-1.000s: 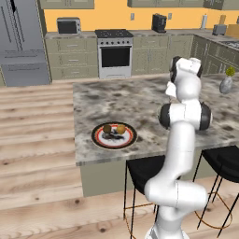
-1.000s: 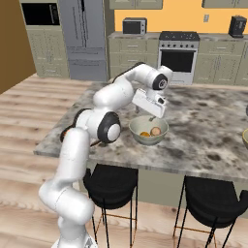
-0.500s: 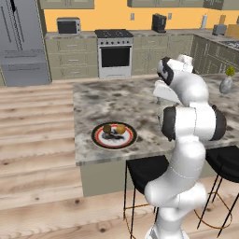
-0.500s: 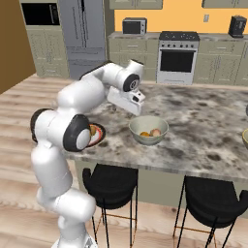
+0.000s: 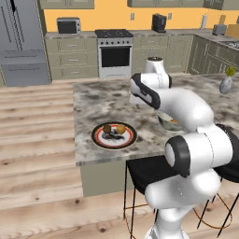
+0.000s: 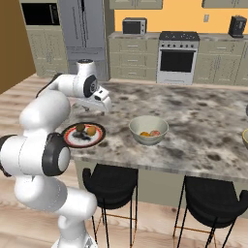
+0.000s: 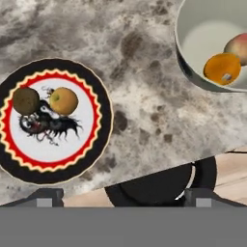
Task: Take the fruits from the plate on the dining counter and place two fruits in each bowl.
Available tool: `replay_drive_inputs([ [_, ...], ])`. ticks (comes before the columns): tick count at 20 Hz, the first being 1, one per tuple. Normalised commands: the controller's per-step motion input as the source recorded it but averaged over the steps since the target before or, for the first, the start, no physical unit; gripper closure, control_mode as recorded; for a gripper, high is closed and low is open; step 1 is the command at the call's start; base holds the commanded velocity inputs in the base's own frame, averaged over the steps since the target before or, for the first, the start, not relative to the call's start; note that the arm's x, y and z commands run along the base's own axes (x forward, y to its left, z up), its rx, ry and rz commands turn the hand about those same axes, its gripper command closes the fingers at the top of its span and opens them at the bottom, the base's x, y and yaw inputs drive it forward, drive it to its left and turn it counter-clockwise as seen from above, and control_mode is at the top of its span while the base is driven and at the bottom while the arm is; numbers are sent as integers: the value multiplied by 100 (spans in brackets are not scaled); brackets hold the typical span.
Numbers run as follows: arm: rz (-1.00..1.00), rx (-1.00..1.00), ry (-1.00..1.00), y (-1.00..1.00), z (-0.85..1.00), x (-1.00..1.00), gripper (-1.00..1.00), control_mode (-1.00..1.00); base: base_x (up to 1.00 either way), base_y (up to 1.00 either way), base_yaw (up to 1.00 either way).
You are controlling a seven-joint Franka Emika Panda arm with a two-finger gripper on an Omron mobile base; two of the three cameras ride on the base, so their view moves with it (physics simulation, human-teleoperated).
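**Two fruits bowled, two left on plate**

Gripper [image 6: 104, 104] hangs above the dining counter [image 5: 102, 100], between plate [image 7: 99, 140] and near bowl [image 6: 136, 125]. Finger tips sit wide apart at the hand view's lower edge with nothing between them: jaws released, empty.

Handling: the yellow-orange fruit [image 7: 63, 101] and dark brownish-green fruit [image 7: 26, 101] are small, round and probably firm, light, and apt to roll. They sit close but clearly apart, with a narrow gap that leaves little finger room between them. Best hold is across each fruit's widest part, coming straight down.

Containers: near bowl holds the orange fruit [image 7: 222, 68] and pinkish-red fruit [image 7: 237, 47], side by side. Second bowl [image 6: 244, 139] barely shows at the right base view's edge; contents cannot be told.
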Motion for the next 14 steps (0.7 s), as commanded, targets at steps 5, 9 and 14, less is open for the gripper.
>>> replay_drive_inputs([
  [5, 2, -3, -15, 67, 1, 3, -100, -100, 0, 0, 0],
  [9, 12, 1, -13, 29, -36, 41, -100, -100, 0, 0, 0],
  [14, 3, 12, -11, 0, -43, 39, -100, -100, 0, 0, 0],
])
